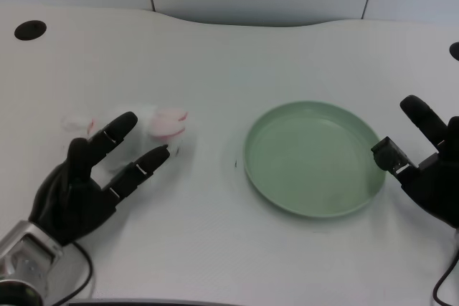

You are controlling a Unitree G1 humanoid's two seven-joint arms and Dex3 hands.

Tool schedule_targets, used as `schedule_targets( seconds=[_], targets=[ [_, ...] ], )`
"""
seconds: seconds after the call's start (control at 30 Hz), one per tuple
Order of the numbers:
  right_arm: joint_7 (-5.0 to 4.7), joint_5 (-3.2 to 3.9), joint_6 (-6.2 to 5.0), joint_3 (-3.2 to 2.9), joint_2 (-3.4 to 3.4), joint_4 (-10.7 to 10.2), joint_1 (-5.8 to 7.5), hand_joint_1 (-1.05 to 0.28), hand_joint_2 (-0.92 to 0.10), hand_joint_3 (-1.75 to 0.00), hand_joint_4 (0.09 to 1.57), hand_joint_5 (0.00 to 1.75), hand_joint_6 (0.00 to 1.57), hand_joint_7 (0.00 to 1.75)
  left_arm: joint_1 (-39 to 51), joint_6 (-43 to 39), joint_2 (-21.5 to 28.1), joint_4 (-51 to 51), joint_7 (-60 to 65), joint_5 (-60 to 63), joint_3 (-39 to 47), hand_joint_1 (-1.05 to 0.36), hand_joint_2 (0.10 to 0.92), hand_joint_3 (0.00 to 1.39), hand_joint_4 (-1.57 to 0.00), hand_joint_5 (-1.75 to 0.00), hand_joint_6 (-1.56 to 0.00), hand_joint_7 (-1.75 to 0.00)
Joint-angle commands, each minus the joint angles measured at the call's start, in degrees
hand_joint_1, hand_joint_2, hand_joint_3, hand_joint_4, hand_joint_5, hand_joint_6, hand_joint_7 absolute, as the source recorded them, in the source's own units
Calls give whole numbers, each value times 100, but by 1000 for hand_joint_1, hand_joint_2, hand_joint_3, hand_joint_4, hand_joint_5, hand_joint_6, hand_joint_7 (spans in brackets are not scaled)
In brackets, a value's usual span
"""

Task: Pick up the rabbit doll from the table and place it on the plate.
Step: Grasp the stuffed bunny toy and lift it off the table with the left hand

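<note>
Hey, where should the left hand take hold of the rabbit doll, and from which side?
Probably around the white body of the rabbit doll, coming from the near left, where the left hand already reaches with fingers apart. The doll lies low on the table; its pink-lined ears look too floppy to hold.

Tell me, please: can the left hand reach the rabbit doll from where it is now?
Probably yes. The left hand is open, its fingers spread over the rabbit doll, and nothing stands between them.

left hand (75, 193): matte black, chunky segmented fingers (115, 132) with small silver bits. silver metal forearm (21, 259) behind it, thin black cable (84, 274) looping off wrist. right hand (430, 170) same black.
</note>
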Motion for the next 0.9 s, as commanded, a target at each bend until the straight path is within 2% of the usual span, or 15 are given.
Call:
schedule_targets(
  seconds=[0.03,0.1,0.23,0.33,0.53,0.7,0.77,0.83,0.9],
  targets=[
    [-20,-27,-49,2,-99,-11,8,-683,-921,-328,613,1746,706,1414,-141,-3062,181,-753,708,1107,-554,-698,871,36,-608,-337,-608,-19],
    [-15,-20,-34,-3,-102,-14,13,-684,-921,-326,613,1746,707,1409,-225,-3476,255,-698,842,1290,-667,-698,864,10,-658,-263,-634,-9],
    [11,-21,-49,-8,-112,17,-2,-688,-921,-331,608,1746,717,1402,-448,-4231,467,-554,1175,1691,-912,-691,876,5,-653,-161,-609,0],
    [1,-18,-7,-11,-130,44,-28,-692,-921,-305,613,1746,721,1389,-656,-4704,641,-364,1495,1970,-1083,-681,884,6,-648,-123,-580,0],
    [-25,-17,-16,-16,-136,80,-47,-697,-921,-297,632,1746,734,1399,-1018,-5406,1149,-52,2851,3169,-1725,-693,916,11,-614,-64,-500,0],
    [-62,-6,-37,-25,-107,31,-10,-687,-921,-321,623,1746,726,1403,-1587,-5049,1557,160,5355,5272,-2903,-747,921,40,-529,-8,-413,0],
    [-63,-7,-39,-24,-103,28,-10,-686,-921,-327,624,1746,728,1402,-1708,-4944,1592,291,5942,5644,-3201,-759,921,49,-505,-2,-402,0],
    [-16,0,-49,-32,-110,47,-18,-685,-921,-329,623,1746,729,1402,-1951,-4464,1501,541,6644,6176,-3693,-786,921,54,-482,-1,-369,0],
    [-25,-3,-49,-30,-108,26,-7,-685,-921,-327,616,1746,724,1403,-2118,-4071,1393,750,7120,6509,-4062,-833,921,59,-440,0,-325,0]
  ],
)
